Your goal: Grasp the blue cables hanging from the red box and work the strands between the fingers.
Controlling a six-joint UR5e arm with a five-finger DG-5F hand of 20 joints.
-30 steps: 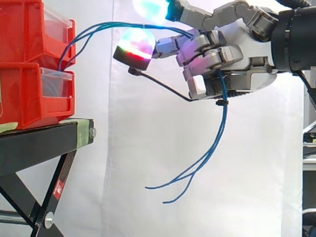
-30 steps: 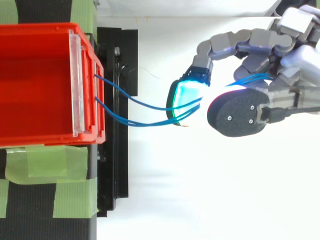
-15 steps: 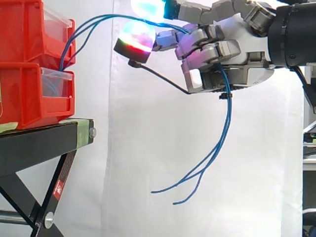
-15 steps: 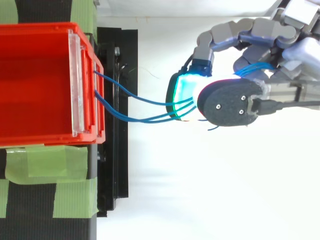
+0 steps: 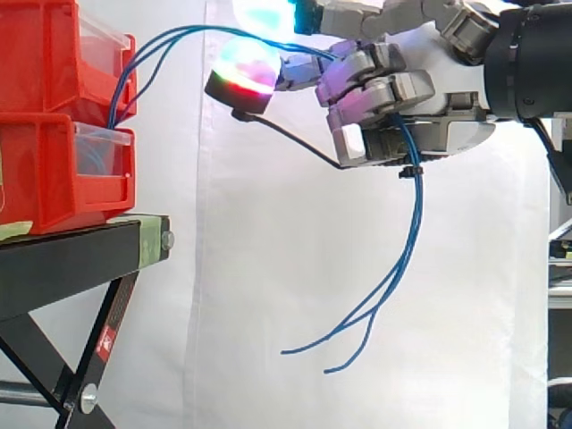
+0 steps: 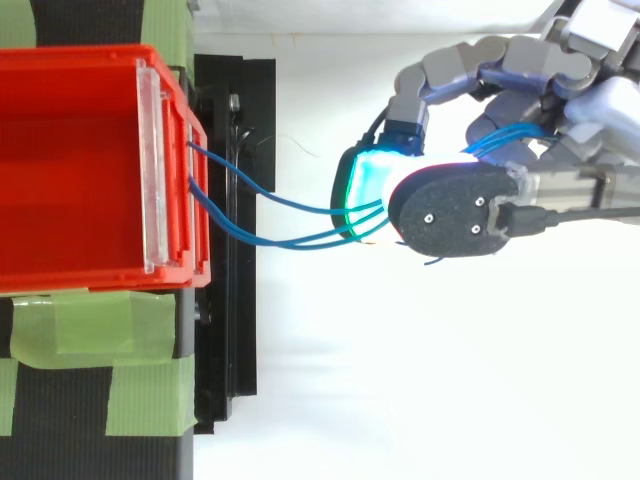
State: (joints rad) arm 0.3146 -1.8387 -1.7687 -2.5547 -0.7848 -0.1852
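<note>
The hand (image 5: 429, 94) enters from the right edge of the side view, level with the upper red bin (image 5: 40, 54), and stands well apart from both bins, out over open space before the white curtain (image 5: 268, 268). Its fingers are curled and clamped on the blue cables (image 5: 407, 232), which pass between the bent fingers close to the palm. One glowing pad (image 5: 243, 71) points towards the bins and shows cyan, green and red; a second pad above it glows cyan at the top edge of the view. The blue cables leave the front of the lower red bin (image 5: 45, 170) at its clear front panel (image 5: 98, 147), rise past the front of the upper red bin, arch across to the hand, and run through the fingers. Below the hand the strands hang free in a long curve, and their loose ends turn back towards the bins, touching nothing. In the top view the hand (image 6: 570, 100) lies to the right of the bin (image 6: 70, 62), and the strands (image 6: 280, 215) cross the gap from the bin front to the glowing pad, spread at the bin and close together at the pad. The bins rest on the black stand (image 5: 71, 264), which carries strips of green tape (image 6: 90, 330)
</note>
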